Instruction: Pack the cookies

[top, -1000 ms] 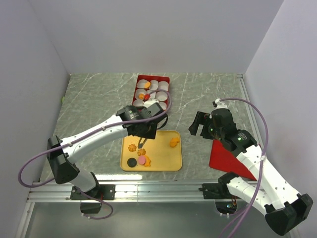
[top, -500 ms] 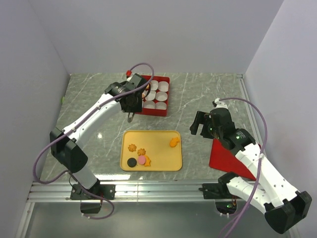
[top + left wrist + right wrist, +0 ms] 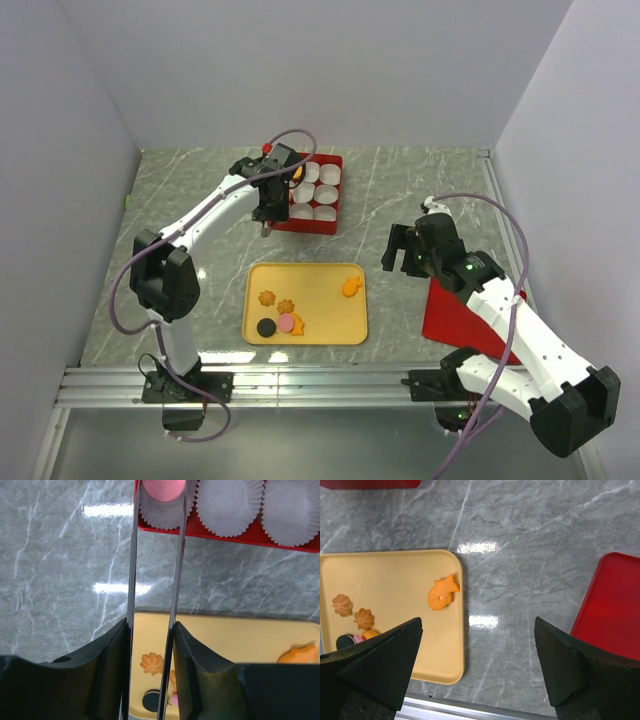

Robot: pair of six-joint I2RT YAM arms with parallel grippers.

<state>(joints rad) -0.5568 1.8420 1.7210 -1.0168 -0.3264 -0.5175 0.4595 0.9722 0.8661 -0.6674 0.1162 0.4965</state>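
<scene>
Dropping off a pink cookie point(image 3: 164, 488): the left gripper point(image 3: 263, 230) pinches it above a paper cup point(image 3: 157, 515) in the red box point(image 3: 235, 534) near the counter's far edge; next, likely release; the right gripper point(image 3: 478, 625) hangs open

The table point(image 3: 200, 200) is grey marble with white veins. The tray point(image 3: 330, 315) is plain yellow, the box point(image 3: 310, 226) red, its pleated cups point(image 3: 227, 505) white. One cookie point(image 3: 164, 489) is pink, the fish point(image 3: 442, 592) orange, the flowers point(image 3: 342, 604) tan, the round point(image 3: 266, 327) black. The lid point(image 3: 615, 610) is plain red.
</scene>
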